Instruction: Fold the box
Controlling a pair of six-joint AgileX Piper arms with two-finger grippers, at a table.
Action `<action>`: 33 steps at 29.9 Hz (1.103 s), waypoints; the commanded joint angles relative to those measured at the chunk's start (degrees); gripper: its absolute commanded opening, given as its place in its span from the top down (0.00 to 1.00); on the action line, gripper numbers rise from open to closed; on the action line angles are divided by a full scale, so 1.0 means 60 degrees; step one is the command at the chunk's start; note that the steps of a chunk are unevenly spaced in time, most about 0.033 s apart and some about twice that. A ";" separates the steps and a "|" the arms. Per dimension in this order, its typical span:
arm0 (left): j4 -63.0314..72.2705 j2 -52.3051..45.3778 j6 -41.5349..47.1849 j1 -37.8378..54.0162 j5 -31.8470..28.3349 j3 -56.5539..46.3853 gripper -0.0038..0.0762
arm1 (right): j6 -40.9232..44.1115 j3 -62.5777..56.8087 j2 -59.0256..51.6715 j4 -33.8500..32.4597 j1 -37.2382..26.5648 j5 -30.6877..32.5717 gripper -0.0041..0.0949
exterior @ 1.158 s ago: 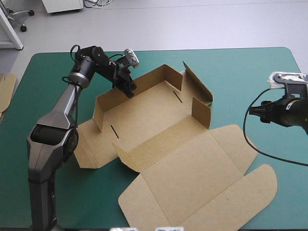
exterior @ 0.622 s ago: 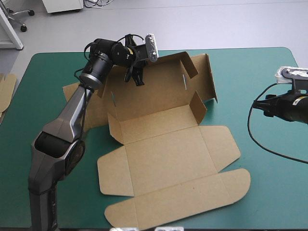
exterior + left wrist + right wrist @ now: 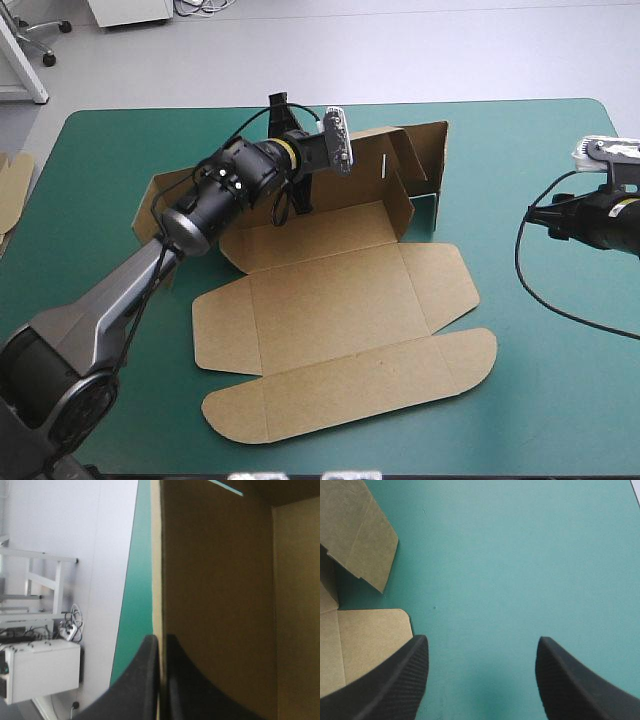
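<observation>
Looking down from the high view, we see the box [image 3: 340, 320] near the middle of the teal-green cover [image 3: 520, 140]. It is partly raised. Its long back wall stands upright on the twelve o'clock side, and a short side wall is up at the three o'clock end of the floor panel. The lid, with its rounded flap, lies flat toward six o'clock. The left gripper [image 3: 302, 192] reaches in from about eight o'clock and meets that back wall near its middle. The right gripper [image 3: 545, 222] hangs at three o'clock, well apart from the box. An edge of spare board [image 3: 12, 190] shows at the table's nine o'clock edge.

In the left wrist view, we find the black fingers [image 3: 150, 680] clenched almost together. The thin edge of the box's upright wall is pinched between them, so this gripper is grasping the box. Brown board fills the space on one side of the wall, and a strip of the cover lies on the other.

In the right wrist view, we see the fingers [image 3: 395, 680] spread wide and released, with nothing between them but bare cover. Taking the gripper's pointing direction as twelve, a corner flap of the box and the rounded end of the flat lid sit off at about ten o'clock, beside one finger.
</observation>
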State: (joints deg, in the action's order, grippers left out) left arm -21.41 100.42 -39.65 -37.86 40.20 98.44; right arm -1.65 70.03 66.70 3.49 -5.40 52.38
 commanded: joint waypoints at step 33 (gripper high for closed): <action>-0.2479 -0.2281 0.1796 -0.0717 -0.6157 -0.5001 0.97 | 0.0186 0.0313 -0.0234 -0.0443 -0.0091 -0.0315 0.39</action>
State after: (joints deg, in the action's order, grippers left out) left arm -37.58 88.05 -31.41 -41.91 5.88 67.38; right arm -0.97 70.03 65.79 2.45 -5.40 54.73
